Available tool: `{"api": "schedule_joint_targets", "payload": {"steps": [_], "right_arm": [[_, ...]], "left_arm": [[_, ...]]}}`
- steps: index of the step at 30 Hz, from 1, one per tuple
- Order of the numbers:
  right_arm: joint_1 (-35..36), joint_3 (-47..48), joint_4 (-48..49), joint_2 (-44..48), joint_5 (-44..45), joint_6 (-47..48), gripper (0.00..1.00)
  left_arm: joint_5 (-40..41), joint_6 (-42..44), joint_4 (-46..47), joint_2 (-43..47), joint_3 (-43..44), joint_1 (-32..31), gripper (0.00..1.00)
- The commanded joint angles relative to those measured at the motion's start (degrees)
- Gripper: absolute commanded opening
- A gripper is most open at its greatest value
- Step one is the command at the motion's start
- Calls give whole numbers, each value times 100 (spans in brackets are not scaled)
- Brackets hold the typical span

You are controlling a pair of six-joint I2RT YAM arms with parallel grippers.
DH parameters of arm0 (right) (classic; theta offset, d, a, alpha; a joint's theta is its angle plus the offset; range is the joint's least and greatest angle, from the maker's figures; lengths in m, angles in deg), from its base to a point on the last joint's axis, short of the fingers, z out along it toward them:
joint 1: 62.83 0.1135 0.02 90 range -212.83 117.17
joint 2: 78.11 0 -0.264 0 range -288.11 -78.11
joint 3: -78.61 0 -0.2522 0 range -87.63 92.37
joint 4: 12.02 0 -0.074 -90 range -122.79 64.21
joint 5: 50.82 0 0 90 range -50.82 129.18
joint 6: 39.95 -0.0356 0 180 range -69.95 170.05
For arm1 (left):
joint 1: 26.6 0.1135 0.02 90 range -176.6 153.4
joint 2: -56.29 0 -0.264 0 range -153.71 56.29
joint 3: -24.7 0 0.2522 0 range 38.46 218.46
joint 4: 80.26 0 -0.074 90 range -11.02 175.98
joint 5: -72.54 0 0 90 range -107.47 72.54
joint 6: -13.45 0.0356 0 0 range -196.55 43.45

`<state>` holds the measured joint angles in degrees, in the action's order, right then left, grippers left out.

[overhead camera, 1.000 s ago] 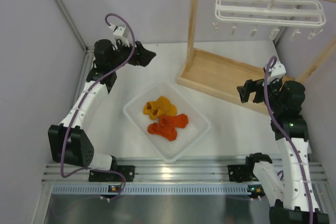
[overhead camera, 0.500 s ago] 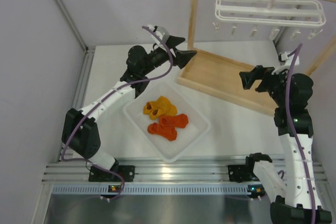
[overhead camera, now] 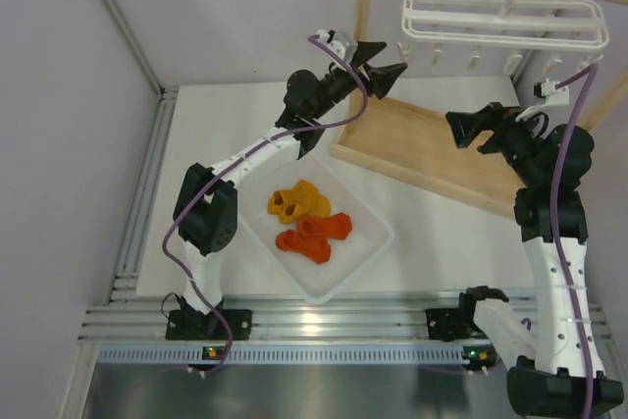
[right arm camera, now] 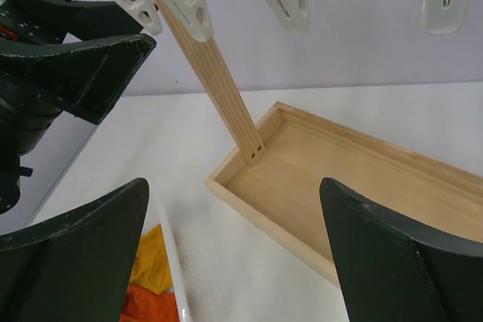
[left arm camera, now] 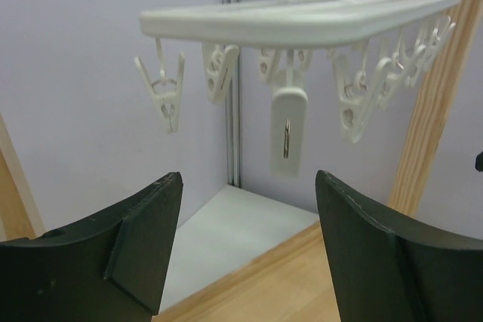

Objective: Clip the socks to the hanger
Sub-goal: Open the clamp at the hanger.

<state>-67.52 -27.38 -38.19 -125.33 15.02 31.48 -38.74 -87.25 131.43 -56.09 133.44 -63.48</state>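
Two yellow-orange socks [overhead camera: 299, 201] and two red-orange socks [overhead camera: 316, 233] lie heaped in the white tray [overhead camera: 267, 244]; the right wrist view catches them at its lower left [right arm camera: 153, 265]. The white barred hanger [overhead camera: 505, 22] hangs by its hook from the wooden rod, with clips dangling below. My left gripper [overhead camera: 392, 58] is raised at the hanger's left end, open and holding nothing. In its wrist view the gripper [left arm camera: 249, 179] sits just below a hanging clip [left arm camera: 288, 130]. My right gripper [overhead camera: 465, 130] hovers open and holding nothing over the rack's base, below the hanger [right arm camera: 232, 186].
The wooden rack has an upright post [overhead camera: 362, 36] and a shallow boxed base [overhead camera: 422, 149] at the back right. Grey walls close in on both sides and behind. The left gripper [right arm camera: 83, 65] shows at the top left of the right wrist view, beside the post [right arm camera: 219, 73].
My left arm swung from the far left across and up to the hanger's left end, its jaws narrowing a little. My right arm rose and shifted back toward the hanger.
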Motion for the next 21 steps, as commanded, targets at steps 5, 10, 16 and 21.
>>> {"api": "schedule_joint_targets", "payload": {"steps": [5,10,16,21], "right_arm": [[20,505,713,-287,-106,-235,94],[73,672,915,-481,-53,-358,93],[266,822,1188,-744,-97,-385,93],[416,901,1600,-947,17,-428,91]], "left_arm": [[-43,-213,614,-399,855,-82,73],[-289,-213,614,-522,952,-91,67],[-254,-231,465,-654,1224,-100,56],[-263,-275,430,-628,1295,-100,47]]}}
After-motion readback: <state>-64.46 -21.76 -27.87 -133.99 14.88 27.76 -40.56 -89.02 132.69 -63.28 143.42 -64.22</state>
